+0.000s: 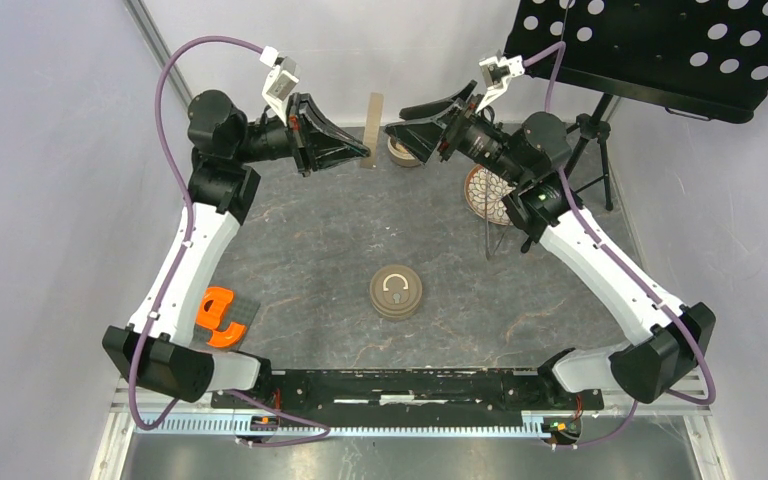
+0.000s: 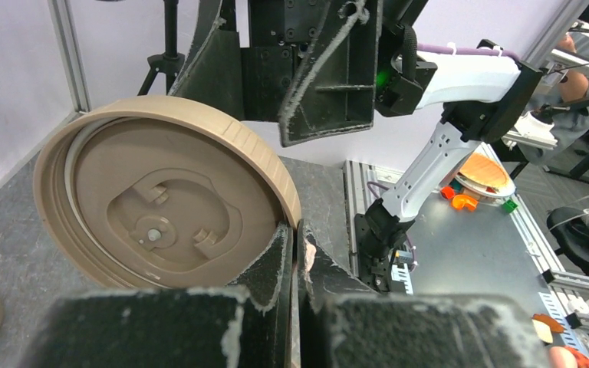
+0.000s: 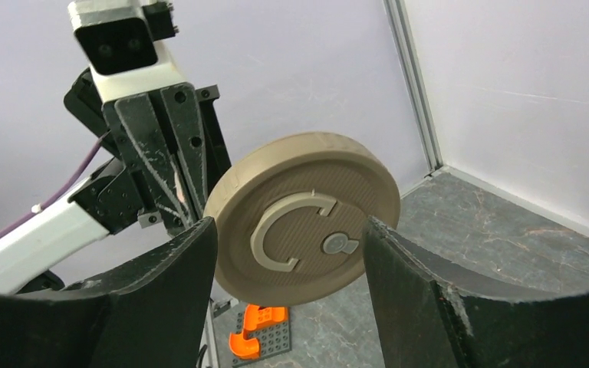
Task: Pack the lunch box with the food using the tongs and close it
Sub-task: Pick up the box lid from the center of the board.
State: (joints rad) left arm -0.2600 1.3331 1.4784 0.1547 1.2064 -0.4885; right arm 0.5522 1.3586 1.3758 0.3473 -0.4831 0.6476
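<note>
- The left gripper (image 1: 360,150) was clamped shut on the rim of a round tan lid (image 1: 373,115), holding it on edge above the far side of the dark stone-patterned table (image 1: 300,250).
- From the left wrist, its fingers (image 2: 272,264) pinched the lid's right edge, with the lid's hollow underside (image 2: 153,207) facing the camera.
- The right gripper (image 3: 290,224) faced the lid's handled top, its fingers (image 3: 169,299) spread wide on either side and not seen touching it.
- An open tan bowl (image 1: 405,155) of the lunch box sat just behind the right gripper; its contents could not be made out.
- A closed tan container (image 1: 397,292) rested at mid-table.
- The tongs (image 1: 487,238) lay by the near edge of the patterned plate (image 1: 482,195), which the right arm mostly hid; no food could be distinguished there.
- An orange piece (image 1: 218,315) sat near the left arm's base.
</note>
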